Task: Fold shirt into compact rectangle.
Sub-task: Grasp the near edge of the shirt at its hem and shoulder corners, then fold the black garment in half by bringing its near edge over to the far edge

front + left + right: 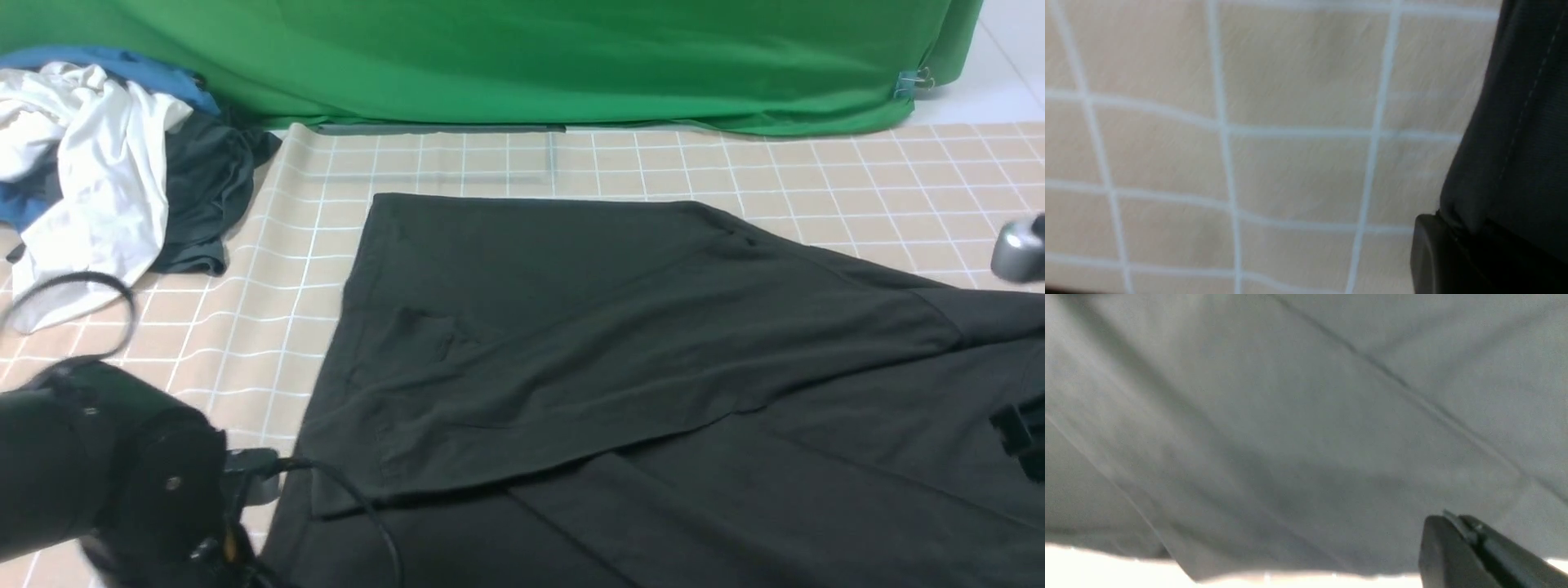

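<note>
Surroundings: a heap of clothing is sitting at the far left of the worktop [269, 343]. In it, a white garment [90, 171] is lying over a blue garment [122, 69], and a plain dark garment [208, 192] is lying just to its right. The heap is well apart from the shirt. The left arm [106, 465] is occupying the near left corner, with a black cable [359, 506] curving from it across the shirt's near left edge.

Surface and room: a beige checked cloth [269, 269] with white grid lines is covering the worktop. A green backdrop [522, 57] is hanging along the far side, with a small clip [913, 82] pinching its right end. Pale floor [1004, 49] is showing at the far right.

Shirt [620, 343]: black, spreading from the centre of the worktop to the near and right edges. An upper layer is lying folded across it, with its free edge running diagonally from near left to right.

Left end effector [1453, 249]: one black finger is showing, touching the shirt's stitched hem [1515, 122]. Whether it is gripping cannot be told.

Right end effector [1457, 551]: two fingers are showing, with shirt fabric filling the view behind it. It is shut; whether it is gripping cannot be told.
</note>
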Tool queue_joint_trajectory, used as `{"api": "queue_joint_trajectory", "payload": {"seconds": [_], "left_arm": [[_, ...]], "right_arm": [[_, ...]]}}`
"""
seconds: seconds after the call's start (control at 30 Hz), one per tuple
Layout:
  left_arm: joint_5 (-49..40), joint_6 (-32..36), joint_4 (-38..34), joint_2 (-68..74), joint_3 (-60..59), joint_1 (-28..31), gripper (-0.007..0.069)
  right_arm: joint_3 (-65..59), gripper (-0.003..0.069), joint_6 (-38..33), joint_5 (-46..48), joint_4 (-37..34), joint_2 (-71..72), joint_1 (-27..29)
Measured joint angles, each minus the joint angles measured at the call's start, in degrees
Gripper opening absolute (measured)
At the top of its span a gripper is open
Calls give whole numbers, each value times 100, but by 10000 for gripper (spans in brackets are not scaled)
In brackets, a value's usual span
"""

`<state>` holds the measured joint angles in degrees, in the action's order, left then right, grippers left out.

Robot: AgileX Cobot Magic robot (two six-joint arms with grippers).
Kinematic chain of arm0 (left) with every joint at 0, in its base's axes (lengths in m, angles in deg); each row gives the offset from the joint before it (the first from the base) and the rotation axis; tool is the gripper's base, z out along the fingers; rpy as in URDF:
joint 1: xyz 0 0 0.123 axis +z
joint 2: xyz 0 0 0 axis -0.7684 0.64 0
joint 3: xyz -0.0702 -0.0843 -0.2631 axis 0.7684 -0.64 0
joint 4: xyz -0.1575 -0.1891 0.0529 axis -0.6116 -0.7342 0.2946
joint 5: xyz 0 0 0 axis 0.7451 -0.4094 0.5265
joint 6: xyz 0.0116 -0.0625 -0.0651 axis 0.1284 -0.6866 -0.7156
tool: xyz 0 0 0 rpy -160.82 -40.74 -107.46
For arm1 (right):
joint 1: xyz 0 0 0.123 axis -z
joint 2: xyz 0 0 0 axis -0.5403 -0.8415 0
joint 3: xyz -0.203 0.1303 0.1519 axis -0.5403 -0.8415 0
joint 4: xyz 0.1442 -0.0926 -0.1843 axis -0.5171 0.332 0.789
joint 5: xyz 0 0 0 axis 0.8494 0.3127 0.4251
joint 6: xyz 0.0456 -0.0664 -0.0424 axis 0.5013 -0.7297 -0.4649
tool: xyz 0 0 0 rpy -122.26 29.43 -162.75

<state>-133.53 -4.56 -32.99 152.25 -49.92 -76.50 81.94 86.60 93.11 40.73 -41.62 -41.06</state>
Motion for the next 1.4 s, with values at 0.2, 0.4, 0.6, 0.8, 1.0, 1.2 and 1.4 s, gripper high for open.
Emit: {"api": "queue_joint_trajectory", "payload": {"seconds": [0.2, 0.4, 0.6, 0.8, 1.0, 1.2, 1.4], "left_arm": [[-498, -192, 18, -740, -122, 0, 32], [-684, -263, 51, -1245, -177, 0, 32], [-684, -262, 64, -1301, -177, 0, 32], [-615, -262, 64, -1301, -177, 0, 32], [-601, -242, 64, -1301, -177, 0, 32], [-552, -242, 39, -1301, -177, 0, 32], [-639, -341, 68, -1301, 342, 6, 32]], "right_arm": [[-538, 76, 470, 487, 398, 0, 34], [-1315, 284, 647, 69, 472, 5, 684], [-1796, 454, 678, -832, 434, -269, 1387], [-1888, 466, 579, -1344, -59, -776, 1443], [-1888, 465, 425, -1409, -277, -1548, 1447], [-1823, 183, 331, -1340, -321, -1762, 1447], [-1723, 52, 124, -1178, -336, -1777, 1447]]}}
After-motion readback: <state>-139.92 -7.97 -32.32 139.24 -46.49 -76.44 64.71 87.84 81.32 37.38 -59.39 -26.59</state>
